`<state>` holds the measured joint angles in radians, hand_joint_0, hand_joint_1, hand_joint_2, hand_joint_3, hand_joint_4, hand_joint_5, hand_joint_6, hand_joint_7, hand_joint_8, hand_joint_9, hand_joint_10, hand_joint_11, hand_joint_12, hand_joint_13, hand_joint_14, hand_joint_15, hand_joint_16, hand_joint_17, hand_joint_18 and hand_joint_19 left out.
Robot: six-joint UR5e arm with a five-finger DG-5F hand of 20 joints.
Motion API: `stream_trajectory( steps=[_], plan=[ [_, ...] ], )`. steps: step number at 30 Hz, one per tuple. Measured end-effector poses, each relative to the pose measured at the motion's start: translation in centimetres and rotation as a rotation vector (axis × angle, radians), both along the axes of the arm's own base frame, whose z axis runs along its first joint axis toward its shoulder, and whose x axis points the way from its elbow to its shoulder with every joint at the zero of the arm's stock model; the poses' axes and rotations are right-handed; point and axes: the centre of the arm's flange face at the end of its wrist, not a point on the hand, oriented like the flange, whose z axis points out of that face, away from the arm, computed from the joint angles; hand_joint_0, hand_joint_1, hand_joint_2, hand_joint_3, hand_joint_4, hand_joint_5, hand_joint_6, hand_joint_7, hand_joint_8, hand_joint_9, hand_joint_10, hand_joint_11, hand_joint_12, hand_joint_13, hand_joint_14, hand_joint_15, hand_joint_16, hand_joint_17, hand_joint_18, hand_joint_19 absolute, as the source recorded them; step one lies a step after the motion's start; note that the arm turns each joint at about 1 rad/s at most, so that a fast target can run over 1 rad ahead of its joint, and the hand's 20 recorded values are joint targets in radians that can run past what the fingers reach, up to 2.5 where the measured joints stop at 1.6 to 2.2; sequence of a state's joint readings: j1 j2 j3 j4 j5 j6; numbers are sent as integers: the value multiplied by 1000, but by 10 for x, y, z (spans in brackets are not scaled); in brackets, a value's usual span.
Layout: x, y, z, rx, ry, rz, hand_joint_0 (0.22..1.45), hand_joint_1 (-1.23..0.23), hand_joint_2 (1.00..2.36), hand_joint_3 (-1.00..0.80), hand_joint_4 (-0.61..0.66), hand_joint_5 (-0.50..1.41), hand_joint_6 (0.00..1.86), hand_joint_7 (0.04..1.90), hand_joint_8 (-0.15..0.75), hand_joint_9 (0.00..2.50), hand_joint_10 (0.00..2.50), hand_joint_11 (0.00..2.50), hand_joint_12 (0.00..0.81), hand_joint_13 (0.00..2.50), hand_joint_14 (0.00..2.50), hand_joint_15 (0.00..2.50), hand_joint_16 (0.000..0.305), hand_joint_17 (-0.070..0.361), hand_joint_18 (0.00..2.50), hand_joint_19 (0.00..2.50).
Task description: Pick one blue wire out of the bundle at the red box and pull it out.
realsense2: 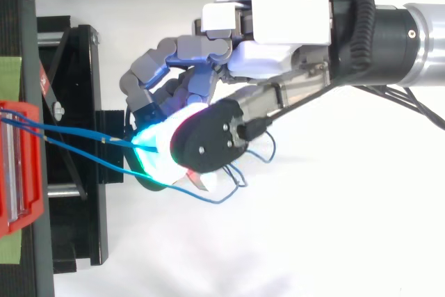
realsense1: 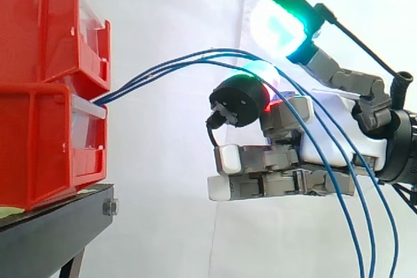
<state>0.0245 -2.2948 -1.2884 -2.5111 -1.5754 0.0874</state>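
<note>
Two stacked red bins sit at the edge of a black stand before a white curtain, with the robot's hand level with them, just off their open front. Its fingers are curled and appear to pinch one blue wire between glowing pads, apparently to separate it from the rest. The blue wires emerge where the bins meet, arch over the hand and droop in front of it, none yet pulled free.

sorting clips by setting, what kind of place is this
Likely a robotics lab test rig rather than a factory floor: a white curtain as backdrop, red bins stacked on a black stand with blue wires coming out, and a robot hand facing them.
</note>
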Motion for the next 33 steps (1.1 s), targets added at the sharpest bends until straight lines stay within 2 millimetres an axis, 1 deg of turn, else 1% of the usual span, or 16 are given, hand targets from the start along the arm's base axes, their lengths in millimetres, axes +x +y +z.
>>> stream_trajectory(
  steps=[2,3,7,8,11,13,18,23,33],
  plan=[
    [0,0,0,0,0,0,584,-459,1011,-374,178,-73,747,1403,224,1248,30,883,371,676,23,540,57,129,362,507],
    [0,0,0,0,0,0,587,-506,1013,-341,184,-80,770,1375,231,1255,31,886,369,692,21,543,57,128,374,508],
    [0,0,0,1,0,0,574,-589,1016,-259,185,-84,791,1349,235,1276,30,901,370,706,23,544,57,127,403,503],
    [0,0,0,1,0,0,570,-624,1017,-246,184,-83,792,1347,241,1277,31,909,369,707,23,544,57,128,407,500],
    [0,0,0,1,0,0,564,-669,1016,-244,198,-84,793,1351,244,1274,28,916,367,706,23,544,57,128,409,489],
    [0,0,0,1,0,0,561,-739,1015,-269,220,-92,802,1366,240,1256,31,922,368,705,23,544,57,129,413,492],
    [0,0,0,0,-1,0,549,-748,1012,-338,226,-98,810,1360,242,1244,30,923,371,700,23,544,58,130,416,486],
    [0,0,0,0,-3,0,525,-755,1001,-486,215,-102,814,1331,245,1239,29,917,379,696,23,544,60,135,414,482],
    [0,0,1,0,-5,0,553,-808,1000,-492,206,-104,818,1327,239,1228,30,928,370,687,21,538,58,131,404,472]
  ],
)
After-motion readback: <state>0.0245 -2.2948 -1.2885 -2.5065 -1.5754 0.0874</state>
